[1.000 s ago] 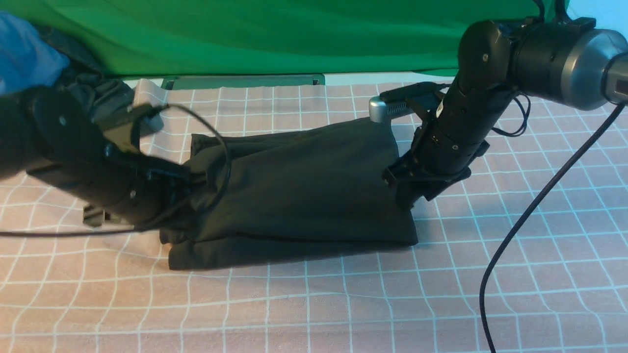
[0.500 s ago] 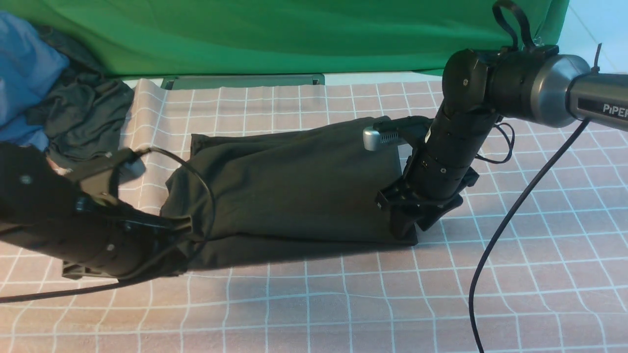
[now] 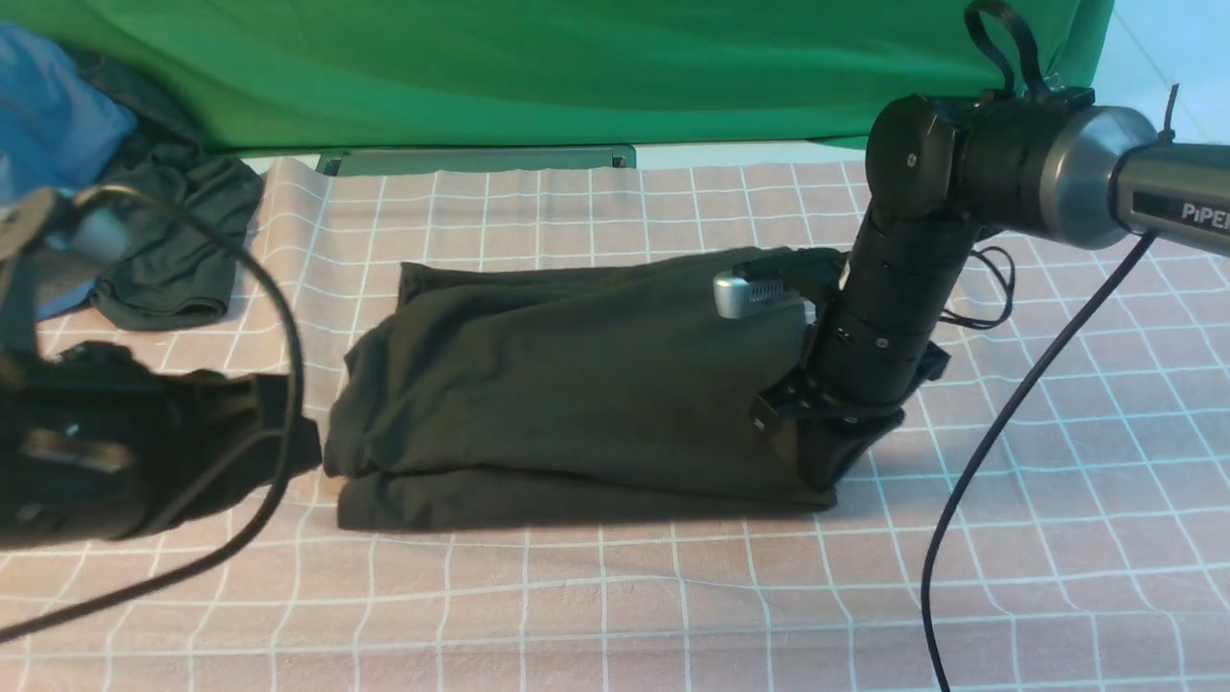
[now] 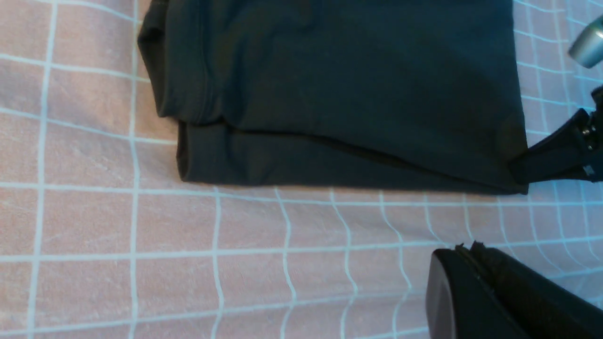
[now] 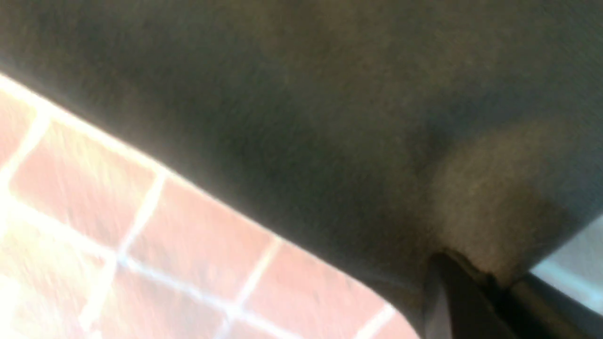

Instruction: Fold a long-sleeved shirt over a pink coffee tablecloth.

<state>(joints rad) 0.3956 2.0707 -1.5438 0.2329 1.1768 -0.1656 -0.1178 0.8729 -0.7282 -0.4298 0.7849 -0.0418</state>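
At far left, smooth blue fabric [image 3: 58,115] lies beside a crumpled dark grey garment [image 3: 178,231]. The left gripper [image 4: 471,249] hovers near-left, its pincer together and empty. In the middle, the matte black shirt [image 3: 596,384], a softly creased, folded strip, lies on the pink tablecloth [image 3: 577,605] with its thin white grid. The right gripper [image 5: 494,282] tilts steeply down, clamped on the shirt's near right corner.

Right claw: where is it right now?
In the front view, right of centre: the right claw is at the near right corner of the folded shirt, pinching its fabric.
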